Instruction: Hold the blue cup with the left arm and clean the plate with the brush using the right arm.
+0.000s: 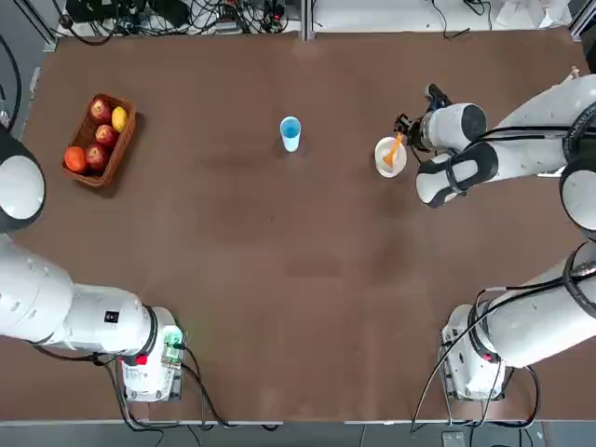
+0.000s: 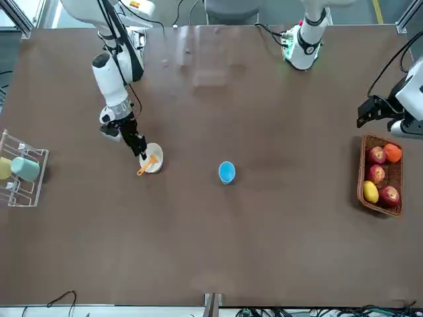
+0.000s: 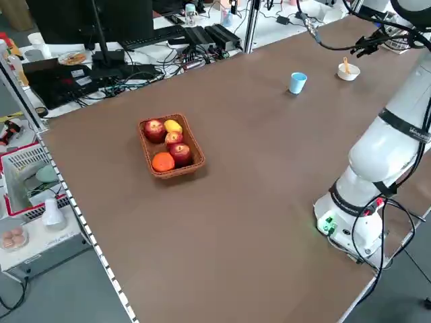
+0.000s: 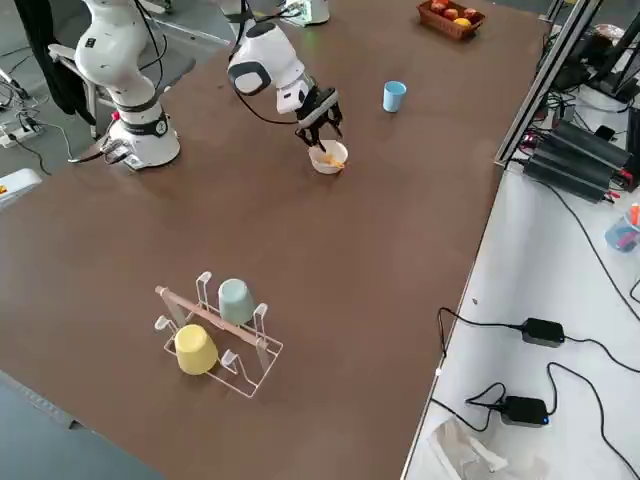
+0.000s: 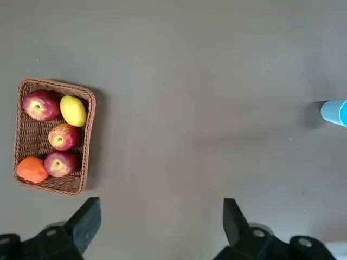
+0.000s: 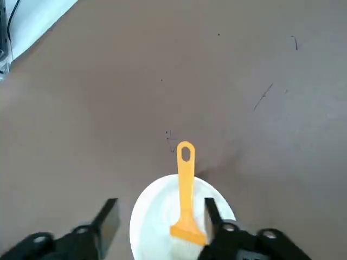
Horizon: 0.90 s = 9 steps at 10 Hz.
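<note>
Brown bench (image 1: 279, 279). Wicker basket (image 1: 122, 149) near its edge, holding three red apples (image 1: 101, 135), lemon (image 1: 119, 117), orange (image 1: 75, 159). Wire rack (image 4: 225, 345) at opposite end, carrying yellow cup (image 4: 195, 350) and grey-teal cup (image 4: 236, 299). Cables (image 1: 214, 14), power adapters (image 4: 543, 331) on side tables.

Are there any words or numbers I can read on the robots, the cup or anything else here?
No text can be read anywhere.
Left arm: a small dark label near its base, too small to read.
Blue cup, plate, brush and fruit basket: no writing shows.
</note>
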Each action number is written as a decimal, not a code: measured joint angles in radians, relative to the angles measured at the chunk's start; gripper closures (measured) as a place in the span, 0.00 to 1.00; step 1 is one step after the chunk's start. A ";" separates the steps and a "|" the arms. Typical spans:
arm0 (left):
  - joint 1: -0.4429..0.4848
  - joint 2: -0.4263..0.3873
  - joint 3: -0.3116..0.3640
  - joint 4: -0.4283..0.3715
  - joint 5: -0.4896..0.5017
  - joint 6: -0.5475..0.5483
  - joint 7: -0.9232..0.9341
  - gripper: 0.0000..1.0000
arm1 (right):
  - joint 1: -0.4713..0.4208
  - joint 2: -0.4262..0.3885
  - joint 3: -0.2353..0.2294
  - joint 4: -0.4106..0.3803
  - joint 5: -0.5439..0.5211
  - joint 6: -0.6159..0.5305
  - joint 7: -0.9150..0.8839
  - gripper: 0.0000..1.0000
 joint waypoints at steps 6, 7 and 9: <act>0.000 0.000 0.000 0.002 0.000 0.000 -0.001 0.00 | -0.012 -0.001 -0.003 0.033 0.000 -0.039 -0.005 0.00; 0.000 0.000 0.000 0.002 0.000 0.000 -0.001 0.00 | -0.023 -0.006 -0.005 0.059 0.000 -0.103 -0.021 0.00; 0.000 0.000 0.001 0.002 0.000 0.000 -0.001 0.00 | -0.052 -0.032 -0.007 0.121 0.000 -0.235 -0.070 0.00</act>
